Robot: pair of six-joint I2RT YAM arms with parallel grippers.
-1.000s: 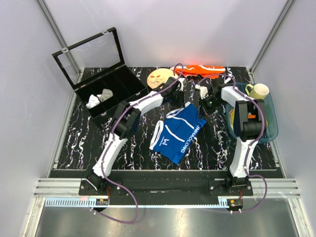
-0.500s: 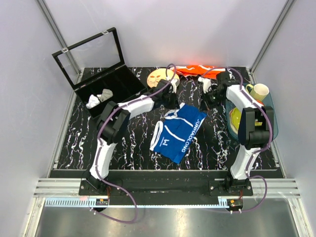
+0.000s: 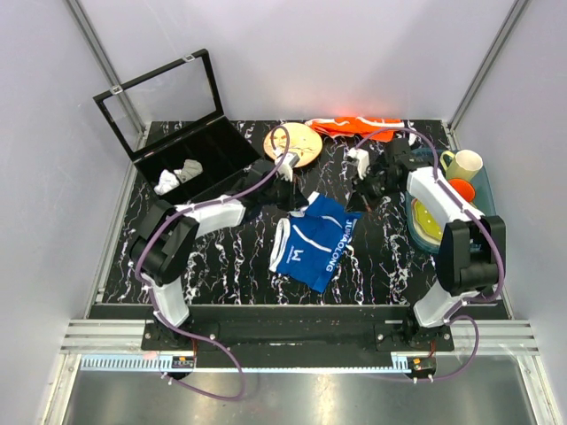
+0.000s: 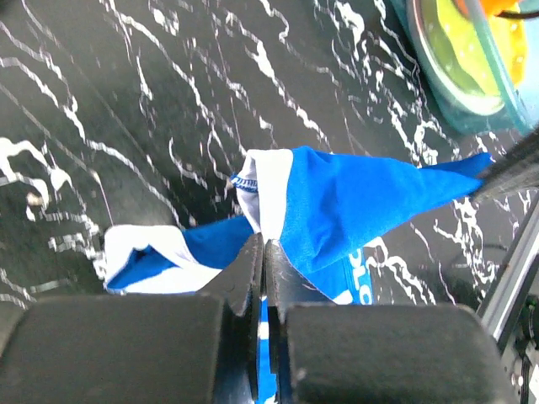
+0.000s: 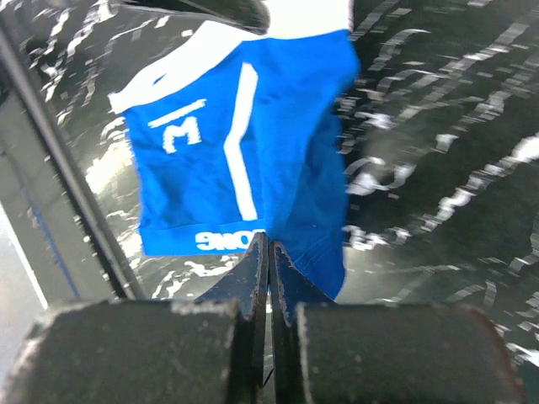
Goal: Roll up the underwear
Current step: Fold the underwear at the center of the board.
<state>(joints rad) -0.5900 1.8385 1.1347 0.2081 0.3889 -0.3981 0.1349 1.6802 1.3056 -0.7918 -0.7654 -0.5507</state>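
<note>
The royal-blue underwear (image 3: 310,250) lies on the black marbled table, its white waistband to the left and white lettering on the right. Its far edge is raised. My left gripper (image 3: 299,202) is shut on the far-left corner by the waistband; in the left wrist view the closed jaws (image 4: 264,246) pinch the blue and white fabric (image 4: 354,194). My right gripper (image 3: 358,202) is shut on the far-right corner; in the right wrist view the closed jaws (image 5: 269,241) grip the blue fabric (image 5: 219,160).
A black box (image 3: 208,150) with its lid open holds small white cloth pieces (image 3: 177,174) at the back left. A round wooden plate (image 3: 299,142) and an orange cloth (image 3: 359,127) lie at the back. A teal tray (image 3: 485,232) with a cup (image 3: 466,162) stands at the right.
Both grippers still hold the underwear's far edge slightly raised, not yet folded over the rest. The left arm's elbow has swung left.
</note>
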